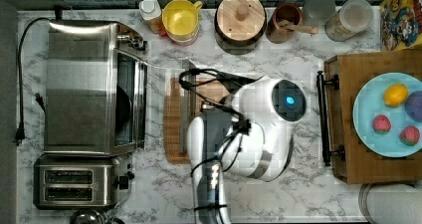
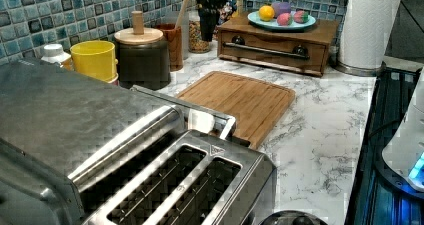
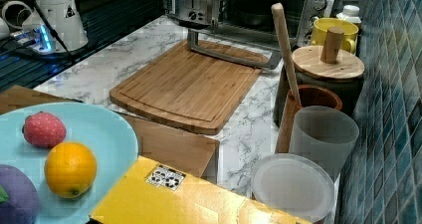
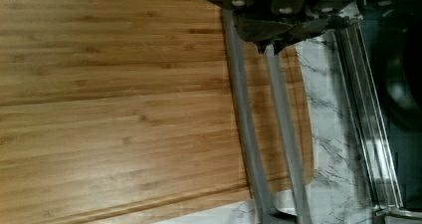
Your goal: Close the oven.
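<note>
Arm (image 1: 239, 129) bent, wrist down; tool (image 4: 271, 42) hangs high.

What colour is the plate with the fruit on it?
The plate is light blue, best seen in the top view.

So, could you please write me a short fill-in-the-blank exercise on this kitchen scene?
1. The oven door is ____, its handle over the cutting board.
2. The two-slot toaster stands beside the ____.
3. The orange lies on a light ____ plate.
4. The dark canister has a ____ lid.

Missing words: open; oven; blue; wooden
</note>
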Available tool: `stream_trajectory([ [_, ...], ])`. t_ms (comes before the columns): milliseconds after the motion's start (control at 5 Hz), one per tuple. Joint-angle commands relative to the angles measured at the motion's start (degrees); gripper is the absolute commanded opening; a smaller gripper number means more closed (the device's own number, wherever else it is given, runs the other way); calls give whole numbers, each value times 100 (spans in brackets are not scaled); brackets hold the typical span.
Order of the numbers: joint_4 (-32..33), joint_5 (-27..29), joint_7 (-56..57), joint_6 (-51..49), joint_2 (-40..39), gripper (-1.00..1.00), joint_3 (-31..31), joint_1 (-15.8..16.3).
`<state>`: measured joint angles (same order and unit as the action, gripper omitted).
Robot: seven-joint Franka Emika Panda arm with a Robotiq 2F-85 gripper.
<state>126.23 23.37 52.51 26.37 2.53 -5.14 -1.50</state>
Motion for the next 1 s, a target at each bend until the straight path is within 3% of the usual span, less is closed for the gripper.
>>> stream_trajectory([
  [200,572,1248,2234,533,-270,-100,-128,-90],
  [600,572,3018,3886,990,-927,-100,-53,58],
  [1000,432,3830,4424,1593,-1565,-100,199,121],
])
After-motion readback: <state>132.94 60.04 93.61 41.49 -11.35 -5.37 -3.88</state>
